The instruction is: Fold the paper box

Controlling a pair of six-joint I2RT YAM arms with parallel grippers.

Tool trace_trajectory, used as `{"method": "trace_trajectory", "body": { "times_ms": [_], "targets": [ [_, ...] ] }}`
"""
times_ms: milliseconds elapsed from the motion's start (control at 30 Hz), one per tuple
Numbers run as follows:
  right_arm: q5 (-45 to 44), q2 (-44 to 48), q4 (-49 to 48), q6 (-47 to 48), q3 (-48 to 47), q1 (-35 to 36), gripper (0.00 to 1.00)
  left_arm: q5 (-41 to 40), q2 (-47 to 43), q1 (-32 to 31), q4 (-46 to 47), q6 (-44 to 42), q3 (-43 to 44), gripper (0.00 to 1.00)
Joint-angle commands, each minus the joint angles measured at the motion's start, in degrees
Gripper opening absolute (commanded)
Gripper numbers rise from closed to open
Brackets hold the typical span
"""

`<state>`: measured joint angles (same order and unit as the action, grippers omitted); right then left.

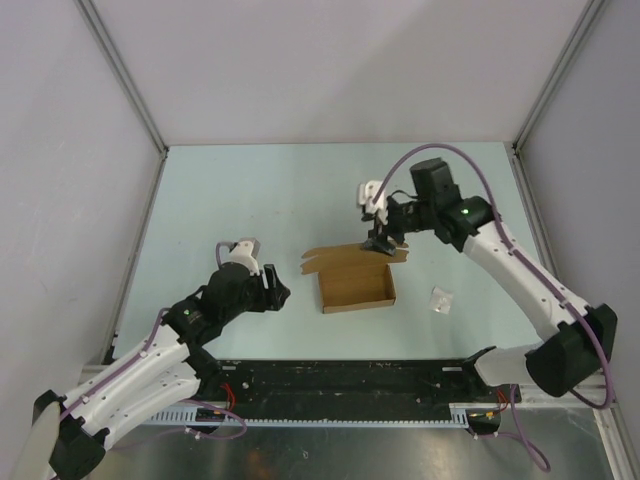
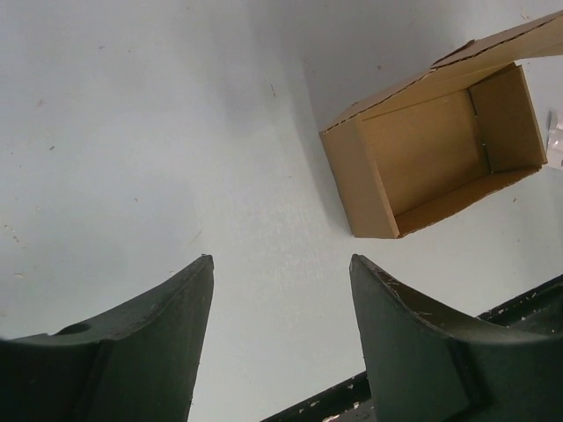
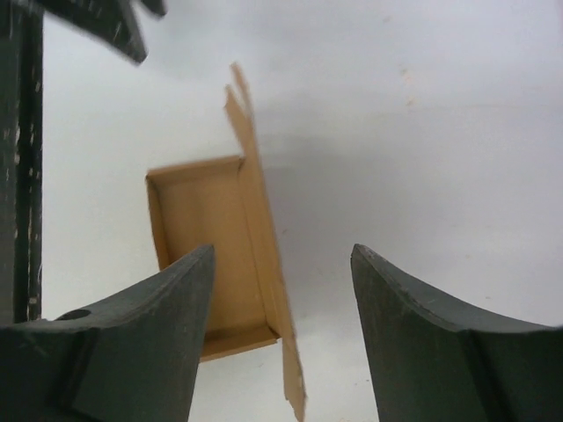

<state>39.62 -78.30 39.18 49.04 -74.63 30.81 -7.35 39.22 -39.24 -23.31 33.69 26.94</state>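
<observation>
**Carton open side up, both claws apart**

Top view. One table (image 1: 250,190). One paper box (image 1: 356,286) lies at its middle, open side up, long axis 9-to-3, lid flap off its 12 o'clock edge. Right gripper (image 1: 383,243) is at the flap's 3 o'clock end, fingers spread and empty, with the tray at its 7 o'clock. Left gripper (image 1: 279,294) is spread and empty, with the box at its 3 o'clock, apart. One white wad (image 1: 441,300) lies at the box's 3 o'clock.

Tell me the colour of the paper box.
The paper box is plain brown; clearest in the left wrist view.
</observation>
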Motion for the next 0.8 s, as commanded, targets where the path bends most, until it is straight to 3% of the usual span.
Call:
{"method": "trace_trajectory", "body": {
  "times_ms": [0, 67, 233, 300, 467, 500, 533, 633, 700, 767],
  "targets": [
    [3.99, 6.4, -12.44, -17.25, -0.43, -4.17, 0.7, -1.17, -0.38, 0.4, 0.37, 1.29, -0.22, 0.69],
    [-1.09, 7.28, -17.7, -23.42, -0.43, -4.88, 0.73, -1.08, 0.06, 0.4, 0.37, 1.38, 0.04, 0.69],
    [-17.95, 10.53, -23.8, -52.9, -0.43, -9.08, 0.72, -2.22, 1.03, 0.31, 0.37, 1.82, 1.01, 0.7],
    [-19.22, 11.15, -21.96, -57.98, -0.43, -11.9, 0.72, -2.4, 1.03, 0.4, 0.46, 1.9, 1.36, 0.71],
    [-32.31, 15.79, -10.97, -74.06, 3.33, -17.88, 0.71, -2.4, 1.65, 0.48, 0.37, 0.59, 1.98, 0.72],
    [-34.32, 17.03, -10.1, -76.52, 5.0, -18.5, 0.7, -2.4, 1.82, 0.4, 0.46, 0.5, 1.98, 0.73],
    [-37.39, 18.61, -7.82, -78.72, 8.94, -19.46, 0.55, -2.4, 1.74, 0.4, 0.46, 0.67, 1.8, 0.74],
    [-41.27, 25.2, -7.53, -83.04, 16.33, -24.02, 0.23, -2.31, 2.0, 0.4, 0.37, 1.2, 1.63, 0.76],
    [-40.23, 28.9, -7.37, -85.5, 22.05, -29.03, 0.22, -2.23, 2.17, 0.4, 0.37, 1.64, 1.71, 0.77],
    [-37.34, 30.13, -5.08, -87.17, 25.56, -32.28, 0.31, -2.22, 2.09, 0.4, 0.37, 1.81, 1.62, 0.77]
  ]
}}
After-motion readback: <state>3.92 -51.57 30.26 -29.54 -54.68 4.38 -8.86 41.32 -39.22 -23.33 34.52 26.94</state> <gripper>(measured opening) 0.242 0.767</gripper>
